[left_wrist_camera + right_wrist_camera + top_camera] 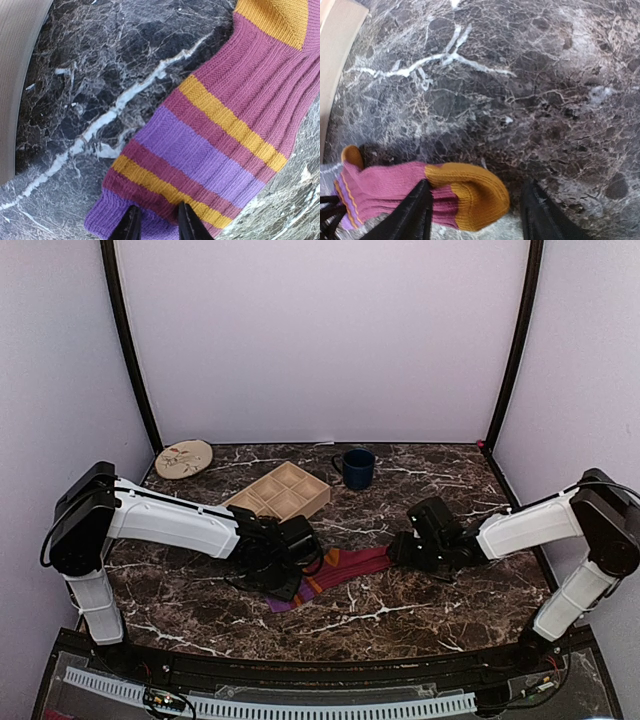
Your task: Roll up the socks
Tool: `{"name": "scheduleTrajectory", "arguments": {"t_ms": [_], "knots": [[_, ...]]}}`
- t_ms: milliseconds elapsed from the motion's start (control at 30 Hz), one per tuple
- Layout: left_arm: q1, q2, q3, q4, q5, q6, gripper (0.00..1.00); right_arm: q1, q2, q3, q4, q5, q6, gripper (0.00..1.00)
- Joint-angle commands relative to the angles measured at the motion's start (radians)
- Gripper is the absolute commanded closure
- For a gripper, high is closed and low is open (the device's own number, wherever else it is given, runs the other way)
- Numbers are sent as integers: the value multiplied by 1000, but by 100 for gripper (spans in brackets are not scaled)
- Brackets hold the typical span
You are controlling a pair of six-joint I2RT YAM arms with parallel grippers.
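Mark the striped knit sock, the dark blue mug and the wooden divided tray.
Striped purple, pink and orange knit sock (200,155): left wrist view, on a purple band.
Dark blue mug (360,475): top external view, on its outer wall.
Pale wooden divided tray (314,506): top external view, on its near right wall.

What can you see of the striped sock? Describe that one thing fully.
The striped sock is ribbed knit, magenta with orange and purple bands, a purple cuff and an orange toe. It lies flat on the marble table, between the two arms. The left gripper pinches its cuff. The right gripper has open jaws straddling the toe.
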Motion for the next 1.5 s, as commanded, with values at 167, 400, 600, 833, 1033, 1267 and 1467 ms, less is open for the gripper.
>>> {"name": "scheduleTrajectory", "arguments": {"t_ms": [167, 400, 600, 833, 1033, 1267, 1467], "knots": [[-7, 3, 12, -16, 10, 8, 71, -8, 35, 23, 6, -12, 11, 79], [-7, 1, 24, -7, 20, 12, 73, -8, -41, 64, -38, 4, -68, 99], [-7, -8, 33, 2, 24, 8, 76, 1, -78, 126, -98, 12, -135, 100], [-10, -15, 36, 20, 34, 1, 77, 61, -86, 191, -171, 21, -179, 100], [-12, -30, 27, 36, 37, -12, 77, 148, -76, 248, -222, 67, -192, 100], [-11, -81, 28, 54, 21, -23, 78, 233, -60, 318, -264, 109, -200, 100], [-12, -144, 20, 51, 2, -53, 78, 278, -39, 360, -268, 114, -206, 100]]}}
